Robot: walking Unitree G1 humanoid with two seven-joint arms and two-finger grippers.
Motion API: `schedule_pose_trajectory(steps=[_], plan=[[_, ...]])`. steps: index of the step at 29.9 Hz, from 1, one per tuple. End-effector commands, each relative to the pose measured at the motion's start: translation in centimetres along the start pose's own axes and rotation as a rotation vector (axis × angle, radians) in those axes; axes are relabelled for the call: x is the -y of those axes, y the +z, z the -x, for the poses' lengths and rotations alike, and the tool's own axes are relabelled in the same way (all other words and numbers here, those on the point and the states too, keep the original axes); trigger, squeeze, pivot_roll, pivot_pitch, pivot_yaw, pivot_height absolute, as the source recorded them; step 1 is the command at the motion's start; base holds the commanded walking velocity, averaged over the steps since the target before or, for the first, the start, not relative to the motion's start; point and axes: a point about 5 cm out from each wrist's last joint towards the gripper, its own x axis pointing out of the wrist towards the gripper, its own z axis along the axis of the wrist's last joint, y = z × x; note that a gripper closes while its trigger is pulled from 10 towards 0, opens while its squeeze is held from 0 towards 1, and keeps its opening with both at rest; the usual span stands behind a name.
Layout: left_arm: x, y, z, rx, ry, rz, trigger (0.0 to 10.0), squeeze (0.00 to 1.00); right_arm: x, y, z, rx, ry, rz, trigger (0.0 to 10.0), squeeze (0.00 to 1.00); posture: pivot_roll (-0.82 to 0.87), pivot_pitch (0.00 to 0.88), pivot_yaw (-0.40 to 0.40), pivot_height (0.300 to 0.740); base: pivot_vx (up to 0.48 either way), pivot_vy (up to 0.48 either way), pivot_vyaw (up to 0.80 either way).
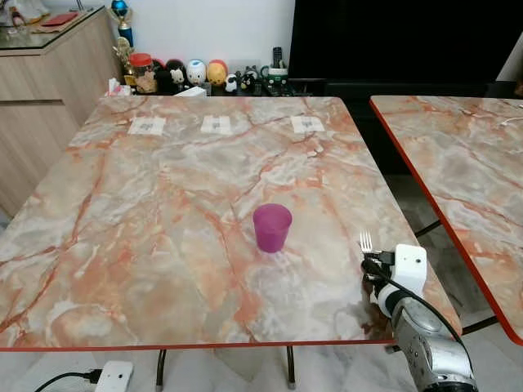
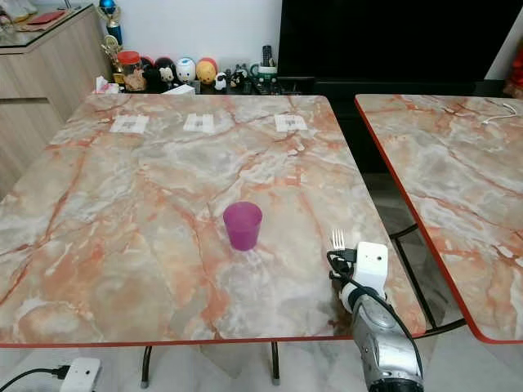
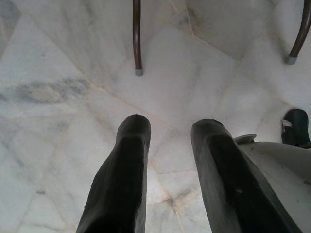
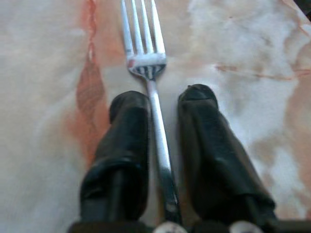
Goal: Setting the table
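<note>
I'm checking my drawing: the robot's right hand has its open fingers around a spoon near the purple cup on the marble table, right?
Not quite: the right hand has its open fingers around a fork, not a spoon; the right wrist view shows its tines. It is near the purple cup on the marble table.

I see a shiny metal fork, a glossy marble-look table and a matt purple plastic cup.

a home dining room: marble-look table, sideboard figurines.
</note>
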Motion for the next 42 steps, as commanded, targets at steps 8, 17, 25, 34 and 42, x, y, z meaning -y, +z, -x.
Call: schedule_pose_trajectory(steps=[8,17,25,34,42], plan=[[2.5,-0.5,-0.4,-0.024,-0.029,0.004,10.0,0.0,-1.2,-1.6,0.0,-0.073,0.037,0.012,0.0,0.0,0.12,0.026,-0.03,0.74,0.0,0.0,0.0],[2.2,-0.6,-0.3,-0.015,-0.031,0.006,10.0,0.0,-1.2,-1.6,0.0,-0.066,0.026,0.023,0.0,0.0,0.11,0.026,-0.031,0.74,0.0,0.0,0.0],[-0.1,-0.4,0.1,-0.013,-0.005,0.009,10.0,0.0,-1.3,0.0,0.0,0.063,-0.005,0.052,0.0,0.0,0.11,0.026,-0.031,0.74,0.0,0.0,0.0],[1.5,-0.3,-0.3,-0.021,-0.016,0.011,10.0,0.0,-2.2,4.0,1.7,0.384,0.005,0.01,0.0,0.0,0.11,0.022,-0.035,0.74,0.0,0.0,0.0],[2.7,-0.6,-0.4,-0.021,-0.03,0.007,10.0,0.0,-0.5,7.1,3.8,0.599,-0.049,-0.013,10.0,0.0,0.1,0.028,-0.035,0.74,0.0,0.0,0.0]])
